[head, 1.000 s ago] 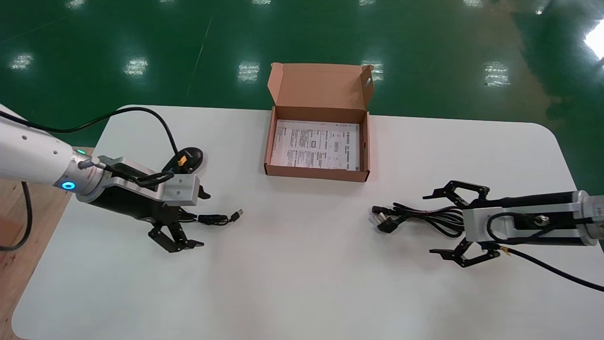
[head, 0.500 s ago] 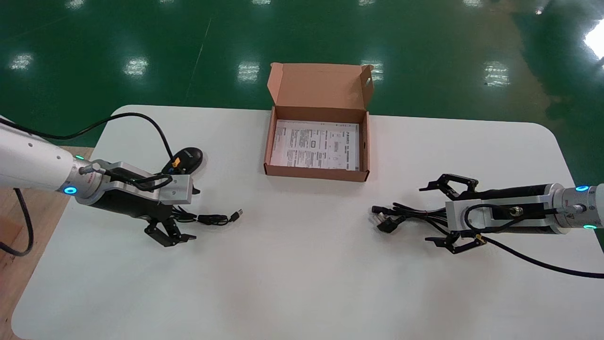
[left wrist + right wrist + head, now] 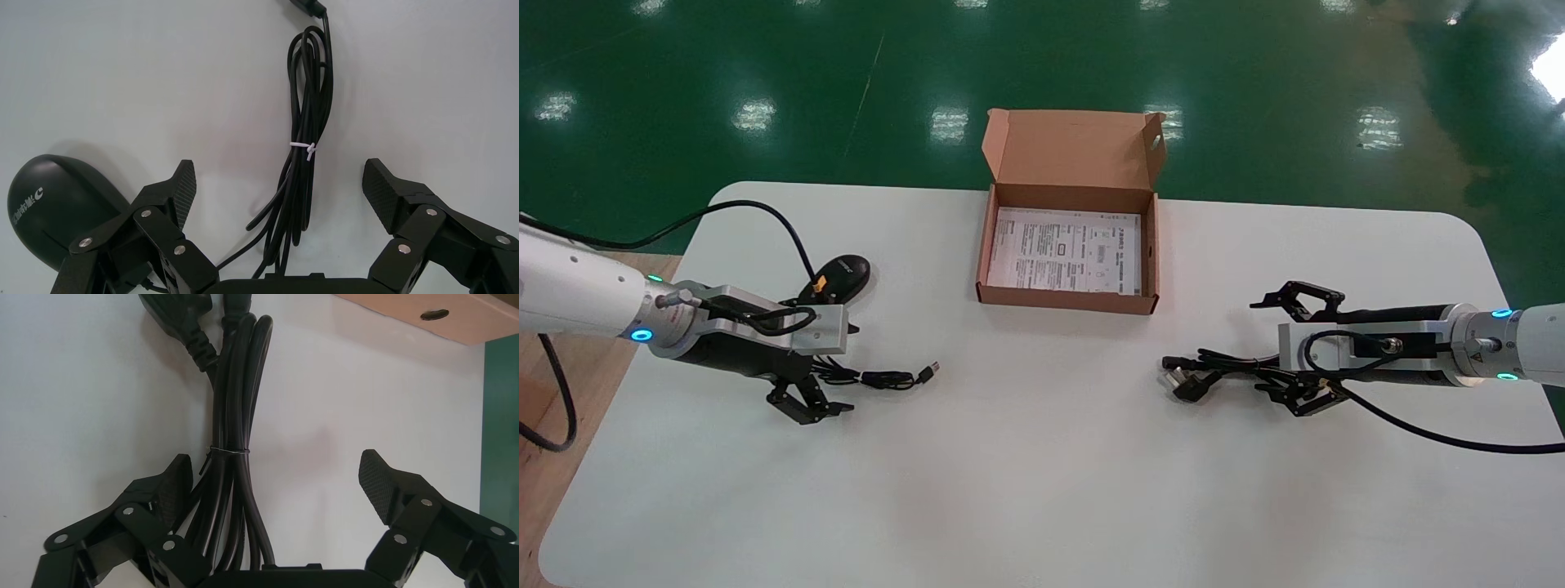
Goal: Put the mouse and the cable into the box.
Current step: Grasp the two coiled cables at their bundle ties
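Lying on the table [image 3: 1042, 474], the mouse [image 3: 55, 208] sits just outside the far finger of the left gripper [image 3: 280, 180]; whether they touch cannot be told. Its tied lead [image 3: 304, 147] runs between that gripper's fingers, USB plug beyond the tips. Jaws spread wide, nothing held.

Power cable [image 3: 235, 416] lies between the fingers of the right gripper [image 3: 275, 471], crowded against the finger nearer the robot, plug past the tips. Jaws wide apart, nothing gripped.

Since a second ago: left gripper has drawn back toward the robot's left and sunk lower. Right gripper has dropped and shifted away from the robot, now straddling the cable. Mouse, lead and power cable unmoved.

Box [image 3: 1066, 300] stands open well ahead of both grippers, printed sheet [image 3: 1065, 249] inside.
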Controlling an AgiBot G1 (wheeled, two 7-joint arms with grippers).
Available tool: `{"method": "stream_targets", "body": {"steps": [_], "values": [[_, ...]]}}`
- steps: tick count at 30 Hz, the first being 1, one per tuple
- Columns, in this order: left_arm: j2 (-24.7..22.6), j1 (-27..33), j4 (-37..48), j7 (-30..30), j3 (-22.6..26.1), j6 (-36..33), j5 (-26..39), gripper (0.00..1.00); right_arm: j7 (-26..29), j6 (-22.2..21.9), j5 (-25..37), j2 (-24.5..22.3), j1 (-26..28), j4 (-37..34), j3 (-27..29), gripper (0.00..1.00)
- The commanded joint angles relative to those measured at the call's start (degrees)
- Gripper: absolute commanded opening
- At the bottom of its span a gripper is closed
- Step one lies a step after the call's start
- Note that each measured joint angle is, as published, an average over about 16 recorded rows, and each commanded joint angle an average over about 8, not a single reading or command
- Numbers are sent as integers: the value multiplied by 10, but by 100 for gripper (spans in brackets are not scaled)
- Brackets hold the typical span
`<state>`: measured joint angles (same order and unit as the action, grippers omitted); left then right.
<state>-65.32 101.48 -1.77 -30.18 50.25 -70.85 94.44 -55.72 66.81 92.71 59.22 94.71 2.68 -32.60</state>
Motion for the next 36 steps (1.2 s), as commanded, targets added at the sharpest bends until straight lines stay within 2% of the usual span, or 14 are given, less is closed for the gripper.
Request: {"method": "stream_targets", "body": {"steps": [1,36], "values": [[0,0,1,-1,0,1,0,0,0,-3,0,1,1,-2,0,0],[1,-1,-6,2,-1,-5,-2,0,-1,7,-1,-4,-2,7,0,0]]}}
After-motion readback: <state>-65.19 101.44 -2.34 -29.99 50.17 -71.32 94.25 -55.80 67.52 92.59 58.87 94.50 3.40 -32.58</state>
